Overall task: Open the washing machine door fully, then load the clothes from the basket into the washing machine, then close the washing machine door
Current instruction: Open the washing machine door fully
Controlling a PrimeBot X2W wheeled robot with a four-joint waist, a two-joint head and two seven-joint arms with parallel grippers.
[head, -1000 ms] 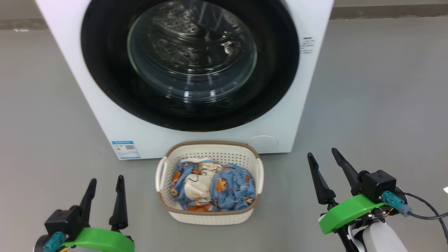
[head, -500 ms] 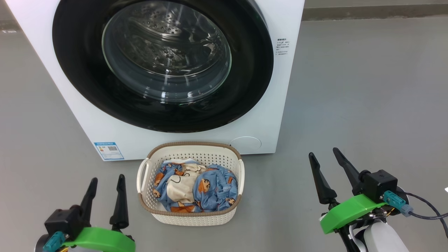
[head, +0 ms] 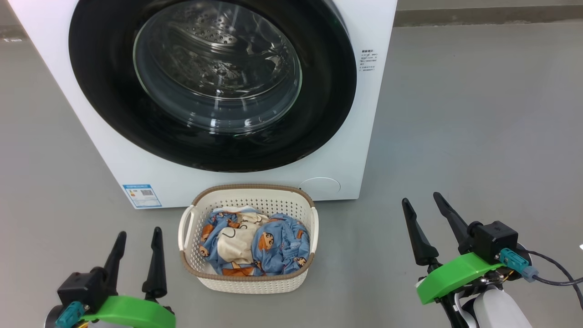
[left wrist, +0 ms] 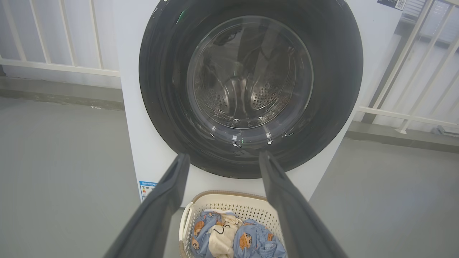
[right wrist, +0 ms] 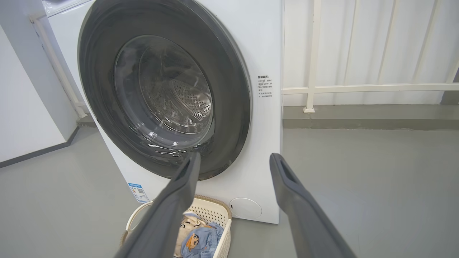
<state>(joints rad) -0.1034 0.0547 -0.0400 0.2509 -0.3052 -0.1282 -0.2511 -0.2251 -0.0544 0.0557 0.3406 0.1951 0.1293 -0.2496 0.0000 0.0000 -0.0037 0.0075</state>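
Note:
The white washing machine (head: 373,114) stands ahead with its round black door (head: 114,123) shut flat against the front; the steel drum shows through the glass. On the floor just before it sits the cream basket (head: 255,282) holding light-blue printed clothes (head: 282,243) and a cream piece. My left gripper (head: 139,234) is open at the lower left, left of the basket and apart from it. Open too is my right gripper (head: 421,202), at the lower right, well right of the basket. The left wrist view shows the door (left wrist: 337,82) and basket (left wrist: 229,202) beyond its fingers; the right wrist view shows the door (right wrist: 233,107) at a slant.
Bare grey floor (head: 478,114) spreads to both sides of the machine. A white railing (right wrist: 358,87) runs along the wall behind it. A blue label sticker (head: 141,195) and a round cover (head: 319,187) sit low on the machine's front.
Between one second ago and half a second ago the whole head view shifted, sliding machine and basket leftward: the camera moved. Since then nothing has changed; both grippers keep their places.

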